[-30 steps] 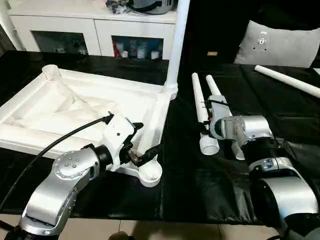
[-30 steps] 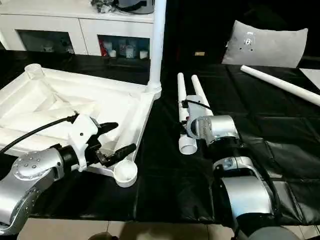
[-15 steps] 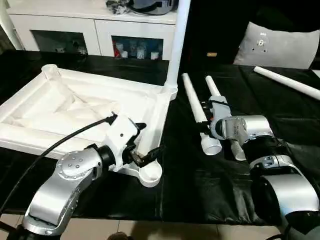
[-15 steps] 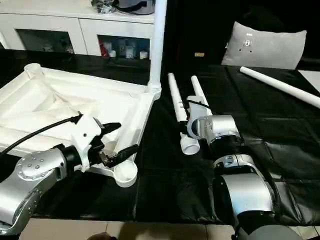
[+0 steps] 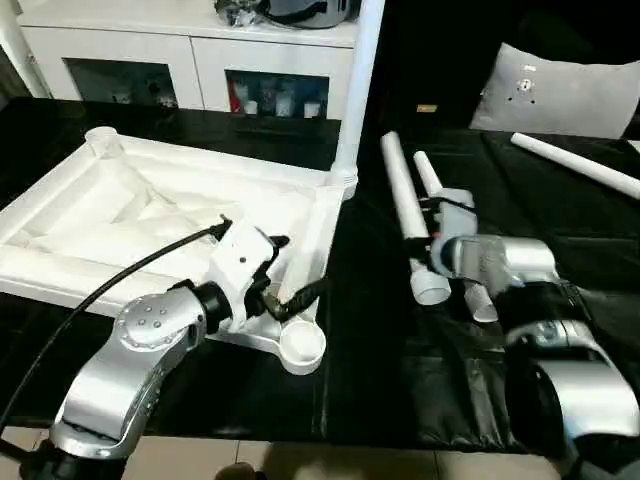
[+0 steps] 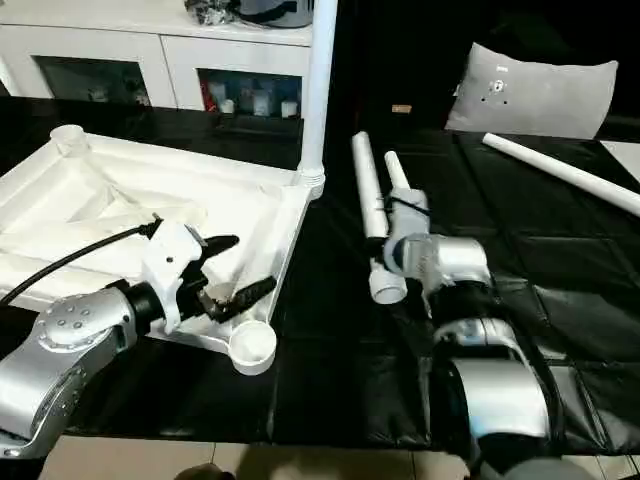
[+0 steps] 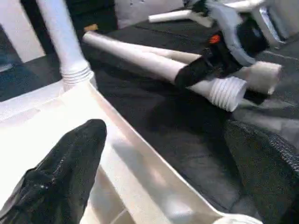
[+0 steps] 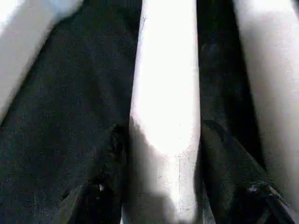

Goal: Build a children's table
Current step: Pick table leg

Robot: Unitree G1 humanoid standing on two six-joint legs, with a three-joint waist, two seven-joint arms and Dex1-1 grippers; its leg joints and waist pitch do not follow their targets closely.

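The children's table top [image 5: 120, 215] lies upside down on the black cloth, ribbed underside up. One white leg [image 5: 357, 90] stands upright in its far right corner socket, and the near right socket [image 5: 302, 344] is empty. My left gripper [image 5: 285, 272] is open, one finger [image 7: 65, 168] on each side of the top's right rim. My right gripper [image 8: 163, 129] is shut on a second leg [image 5: 404, 195], its threaded end [image 7: 228, 92] pointing towards me. A third leg [image 5: 428, 172] lies right beside it. Another leg [image 5: 575, 163] lies at the far right.
A white cabinet with glass doors [image 5: 180, 70] stands behind the work. A grey cushion [image 5: 560, 90] leans at the back right. The black cloth [image 5: 370, 380] ends at a front edge close to me, with open cloth between the table top and the legs.
My right gripper has closed on the leg. That leg's far end swung left, then partly back, and its threaded end has shifted slightly right. The left arm has barely moved.
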